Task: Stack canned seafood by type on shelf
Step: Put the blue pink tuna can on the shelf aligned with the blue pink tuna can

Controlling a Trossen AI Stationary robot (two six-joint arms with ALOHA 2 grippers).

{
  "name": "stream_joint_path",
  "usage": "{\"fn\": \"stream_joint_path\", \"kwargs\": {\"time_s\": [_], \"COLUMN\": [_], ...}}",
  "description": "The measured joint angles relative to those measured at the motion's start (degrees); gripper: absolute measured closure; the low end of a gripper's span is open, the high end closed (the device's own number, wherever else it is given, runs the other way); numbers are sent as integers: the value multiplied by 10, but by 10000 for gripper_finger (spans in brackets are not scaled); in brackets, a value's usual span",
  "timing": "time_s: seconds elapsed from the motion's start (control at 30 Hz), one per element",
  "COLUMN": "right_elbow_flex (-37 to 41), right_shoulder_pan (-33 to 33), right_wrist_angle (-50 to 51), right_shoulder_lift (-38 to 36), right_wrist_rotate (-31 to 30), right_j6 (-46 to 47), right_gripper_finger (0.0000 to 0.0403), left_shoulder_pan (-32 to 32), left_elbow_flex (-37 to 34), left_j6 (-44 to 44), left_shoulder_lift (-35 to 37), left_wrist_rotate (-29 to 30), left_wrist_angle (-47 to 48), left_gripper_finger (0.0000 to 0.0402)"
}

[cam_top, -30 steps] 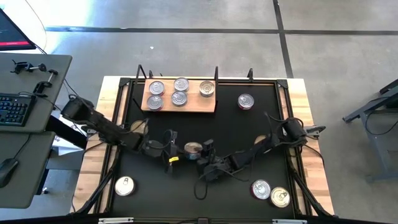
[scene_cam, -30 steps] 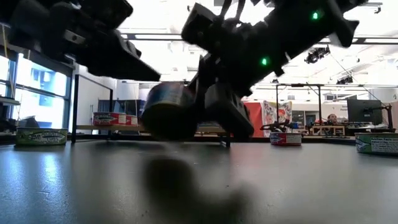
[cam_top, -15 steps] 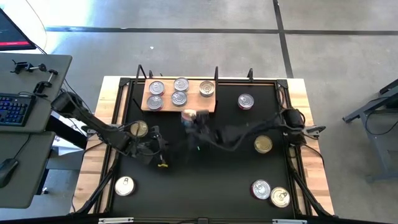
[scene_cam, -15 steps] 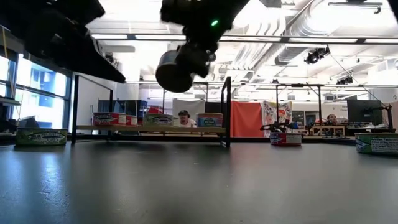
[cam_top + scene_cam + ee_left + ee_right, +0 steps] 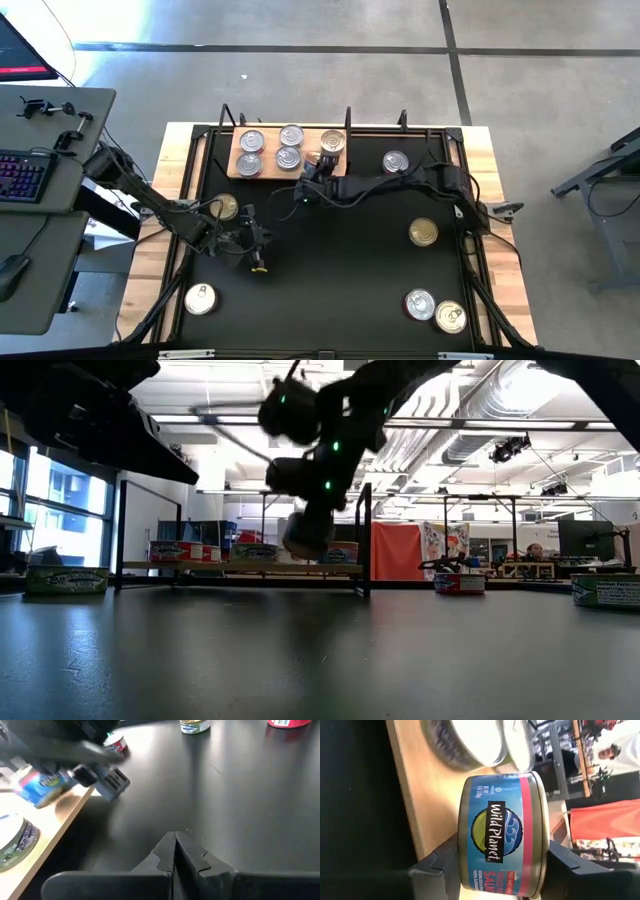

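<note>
The shelf [image 5: 290,168] is a light wooden slab at the mat's far side and bears several silver-lidded cans, such as one at its right end [image 5: 333,142]. My right gripper [image 5: 312,172] reaches in from the table's right and is shut on a blue-labelled salmon can [image 5: 502,835] just above the shelf's near edge. The can also shows in the low view [image 5: 305,535] and in the left wrist view [image 5: 42,787]. My left gripper [image 5: 255,245] is shut and empty over the mat's left half, its fingers together [image 5: 175,851]. My right gripper pinches the can between its two fingers, one on the can's top by the upper rim [image 5: 543,845], the other on its bottom by the lower rim [image 5: 462,845]. The fingers come level from the near side. The can is lifted clear, roughly upright and slightly tilted.
Loose cans lie on the black mat: one right of the shelf [image 5: 396,162], a gold one [image 5: 424,232], two at the near right [image 5: 420,303], one at the near left [image 5: 200,298], one by my left arm [image 5: 225,207]. Black frame posts [image 5: 348,115] stand behind the shelf.
My right gripper has carried the can up from the middle of the mat and toward the far edge, to the shelf's near edge. My left gripper has drawn back a little toward the table's left edge.
</note>
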State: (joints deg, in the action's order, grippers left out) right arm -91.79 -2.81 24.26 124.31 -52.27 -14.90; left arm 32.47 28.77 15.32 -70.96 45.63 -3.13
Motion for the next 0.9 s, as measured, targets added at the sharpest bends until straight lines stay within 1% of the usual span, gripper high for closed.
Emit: {"fn": "stream_joint_path", "kwargs": {"time_s": [0.13,0.2,0.33,0.43,0.53,0.73,0.8,0.9], "right_elbow_flex": [-1,-1,0,-6,-19,-67,-90,-136], "right_shoulder_pan": [0,0,-1,-1,-1,-1,-1,-1], "right_wrist_angle": [4,9,21,51,105,241,279,309], "right_shoulder_lift": [13,17,19,19,19,19,19,19], "right_wrist_rotate": [-9,-17,0,-16,-23,-22,-13,12], "right_j6": [14,14,14,11,29,138,173,211], "right_gripper_finger": [229,207,152,132,127,125,125,125], "left_shoulder_pan": [0,0,0,0,0,0,0,0], "left_elbow_flex": [0,0,0,0,0,0,0,0], "left_j6": [0,0,0,1,1,1,1,1], "left_shoulder_lift": [0,0,0,0,0,0,0,0], "left_wrist_rotate": [0,0,0,0,0,0,0,0], "left_wrist_angle": [-1,-1,-1,-2,-2,-2,-2,-2], "left_gripper_finger": [402,402,401,402,402,402,402,402]}}
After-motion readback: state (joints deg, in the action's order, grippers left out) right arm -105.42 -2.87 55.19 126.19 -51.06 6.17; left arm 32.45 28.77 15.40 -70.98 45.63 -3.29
